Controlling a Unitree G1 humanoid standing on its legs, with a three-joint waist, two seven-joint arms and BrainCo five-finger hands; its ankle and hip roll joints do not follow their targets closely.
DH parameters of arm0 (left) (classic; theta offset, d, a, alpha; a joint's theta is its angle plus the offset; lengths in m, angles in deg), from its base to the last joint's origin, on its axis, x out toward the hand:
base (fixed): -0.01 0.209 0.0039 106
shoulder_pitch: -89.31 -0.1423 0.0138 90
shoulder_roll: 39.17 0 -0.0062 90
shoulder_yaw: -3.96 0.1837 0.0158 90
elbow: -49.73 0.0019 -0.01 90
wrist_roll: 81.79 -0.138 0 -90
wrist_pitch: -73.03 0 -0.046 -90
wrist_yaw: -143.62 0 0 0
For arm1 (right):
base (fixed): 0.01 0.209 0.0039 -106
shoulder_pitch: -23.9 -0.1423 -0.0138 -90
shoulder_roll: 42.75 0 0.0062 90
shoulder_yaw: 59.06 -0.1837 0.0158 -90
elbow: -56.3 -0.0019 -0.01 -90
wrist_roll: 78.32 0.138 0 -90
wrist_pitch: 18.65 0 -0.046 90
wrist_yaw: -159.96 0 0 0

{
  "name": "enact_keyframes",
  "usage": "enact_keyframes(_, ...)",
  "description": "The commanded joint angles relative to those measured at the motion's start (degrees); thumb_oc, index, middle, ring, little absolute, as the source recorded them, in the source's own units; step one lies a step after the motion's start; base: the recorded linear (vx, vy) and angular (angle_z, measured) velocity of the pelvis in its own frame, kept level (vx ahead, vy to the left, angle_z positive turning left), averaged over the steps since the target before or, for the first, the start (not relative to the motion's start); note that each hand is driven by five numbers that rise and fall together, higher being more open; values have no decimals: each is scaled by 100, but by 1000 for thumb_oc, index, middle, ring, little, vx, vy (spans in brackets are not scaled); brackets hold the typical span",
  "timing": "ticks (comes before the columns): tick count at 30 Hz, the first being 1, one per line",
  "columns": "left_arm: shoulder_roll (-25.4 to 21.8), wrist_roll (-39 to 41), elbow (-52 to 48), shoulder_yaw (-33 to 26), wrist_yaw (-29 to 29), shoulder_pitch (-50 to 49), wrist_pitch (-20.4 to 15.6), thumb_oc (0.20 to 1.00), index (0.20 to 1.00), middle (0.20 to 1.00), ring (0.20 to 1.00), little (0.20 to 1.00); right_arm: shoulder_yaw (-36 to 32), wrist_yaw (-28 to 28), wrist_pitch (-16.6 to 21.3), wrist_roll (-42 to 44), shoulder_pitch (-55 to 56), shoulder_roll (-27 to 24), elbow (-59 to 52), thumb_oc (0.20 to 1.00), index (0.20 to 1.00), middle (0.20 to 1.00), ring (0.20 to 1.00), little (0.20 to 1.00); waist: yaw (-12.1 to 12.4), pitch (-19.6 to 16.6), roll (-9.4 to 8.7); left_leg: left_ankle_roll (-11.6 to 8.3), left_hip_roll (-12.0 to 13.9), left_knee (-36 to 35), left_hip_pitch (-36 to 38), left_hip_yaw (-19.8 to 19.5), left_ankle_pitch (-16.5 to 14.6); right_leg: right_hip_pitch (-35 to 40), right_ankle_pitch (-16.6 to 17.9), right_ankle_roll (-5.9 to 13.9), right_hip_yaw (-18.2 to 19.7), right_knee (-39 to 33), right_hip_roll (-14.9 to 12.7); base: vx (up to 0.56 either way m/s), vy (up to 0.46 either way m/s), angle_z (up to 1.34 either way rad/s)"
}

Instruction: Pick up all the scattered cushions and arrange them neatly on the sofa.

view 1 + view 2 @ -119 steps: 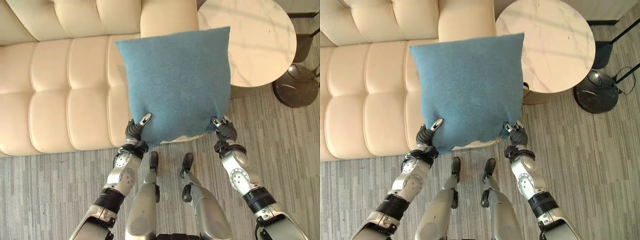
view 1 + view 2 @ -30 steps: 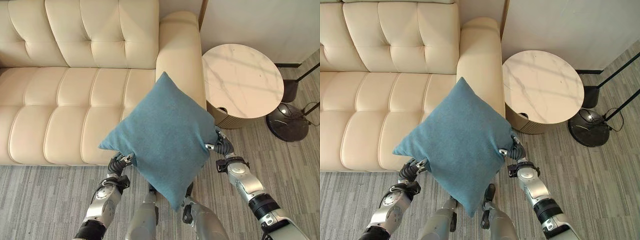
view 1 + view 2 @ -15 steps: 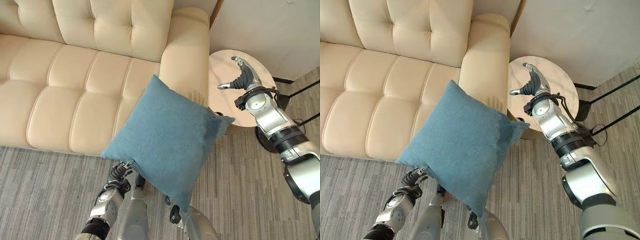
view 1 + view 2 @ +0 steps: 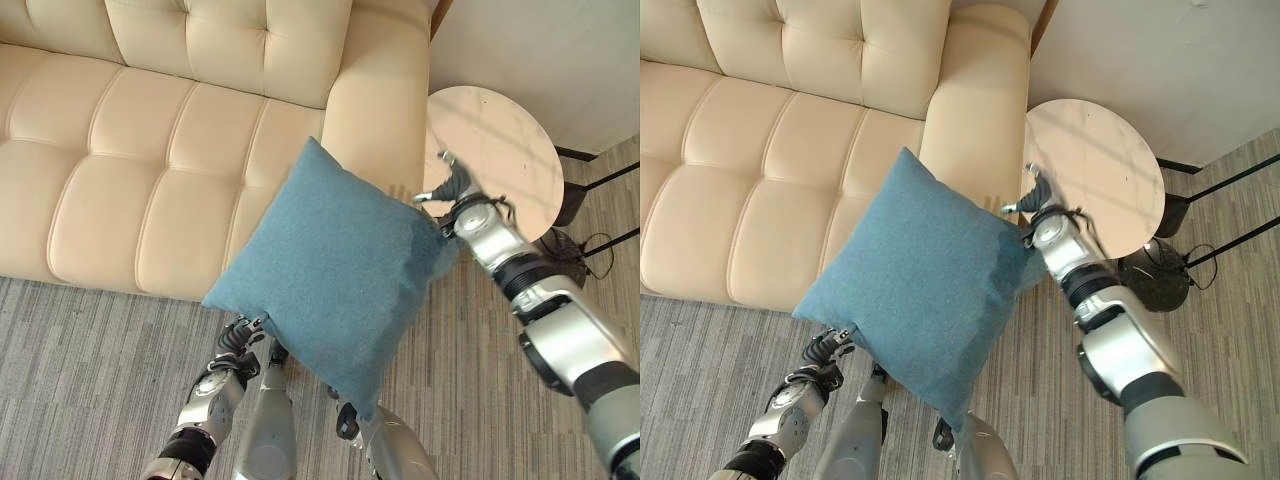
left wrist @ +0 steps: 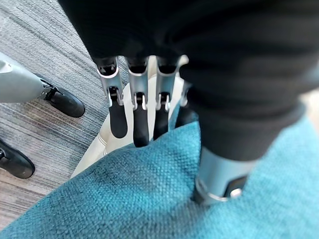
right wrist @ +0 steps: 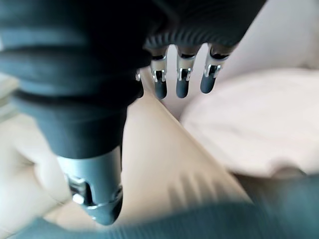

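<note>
Over the floor, before the sofa: field of work, seen from the head camera.
Sofa (image 4: 150,150): cream, tufted, along the far left and middle; its right armrest (image 4: 375,110) runs down beside the round table.
Left hand (image 4: 240,338): low, at the cushion's lower left corner. In its wrist view the thumb lies on top of the blue fabric and the fingers (image 5: 133,124) reach under the edge, so the corner is pinched between them.
Blue cushion (image 4: 330,270): held off the ground, turned on its point like a diamond, upper corner overlapping the sofa seat and armrest, lower corner hanging over the grey carpet (image 4: 90,370). Not resting on the sofa.
Right hand (image 4: 1032,203): raised at the cushion's right corner, just beside it, in front of the armrest and table edge. Fingers (image 6: 182,82) straight and spread, clasping nothing; whether the hand touches the fabric, cannot tell.
Round side table (image 4: 505,150): pale marbled top, right of the armrest.
Dark lamp base (image 4: 1155,275): on the carpet just past the table, thin black rods slanting away to the right.
Wall (image 4: 1160,60): pale, behind the table.
</note>
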Motion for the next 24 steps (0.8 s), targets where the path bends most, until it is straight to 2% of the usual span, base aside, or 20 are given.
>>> enact_keyframes(1,367,169,177,458,-11,507,-48,200,200,200,200,200,59,-145,142,422,150,238,122,1000,1000,1000,1000,1000,100,93,-169,-51,-80,-91,189,65,-584,105,-686,375,474,362,-315,3,-37,0)
enact_keyframes(5,611,287,671,549,135,805,-17,200,200,200,200,200,162,-238,255,721,562,723,-281,1000,1000,1000,1000,1000,72,161,-212,-58,-58,-92,191,81,-579,64,-698,366,479,427,-310,0,-9,0)
enact_keyframes(10,876,400,1135,618,244,1198,33,200,200,200,200,200,514,-206,428,996,978,1094,-1265,1000,1000,1000,1000,1000,11,224,-318,-68,-9,-85,215,136,-603,3,-674,384,506,494,-310,-3,-3,-1)
enact_keyframes(17,1524,1557,1637,694,163,1646,117,200,200,200,200,200,1021,-39,827,2377,1594,1622,-2376,1000,1000,1000,1000,1000,-38,381,-372,-96,33,-65,249,243,-616,-55,-655,408,497,546,-324,-15,-2,-10)
enact_keyframes(19,1586,1632,1693,697,159,1718,127,200,200,200,200,200,1078,-9,867,2490,1622,1631,-2424,1000,1000,1000,1000,1000,-37,407,-365,-101,35,-61,241,240,-612,-66,-661,407,488,552,-328,-8,0,-10)
enact_keyframes(20,1641,1747,1726,707,173,1773,101,200,200,200,200,200,1131,-13,881,2608,1650,1639,-2526,511,511,511,511,511,-38,443,-353,-106,37,-55,224,239,-607,-77,-673,404,484,563,-334,-17,-2,-3)
enact_keyframes(21,1712,1786,1778,767,145,1855,110,200,200,200,200,200,1187,54,955,2788,1678,1687,-2566,200,200,200,200,200,-32,498,-344,-115,33,-44,192,235,-593,-106,-674,403,480,578,-336,-39,-12,1)
enact_keyframes(22,1772,1758,1841,866,72,2018,115,347,347,347,347,347,1252,102,1055,2977,1635,1729,-2549,200,200,200,200,200,-22,611,-336,-126,27,6,107,216,-578,-174,-673,394,476,619,-347,-50,-28,3)
enact_keyframes(23,1773,1720,1844,892,52,2086,122,595,595,595,595,595,1277,93,1092,3037,1597,1739,-2584,200,200,200,200,200,-16,680,-335,-134,31,37,44,207,-570,-214,-671,390,461,637,-355,-40,-33,2)
enact_keyframes(24,1808,1680,1909,914,29,2158,140,1000,1000,1000,1000,1000,1305,133,1107,3052,1579,1768,-2534,200,200,200,200,200,-22,706,-335,-143,35,39,10,195,-559,-248,-671,383,463,644,-355,0,0,0)
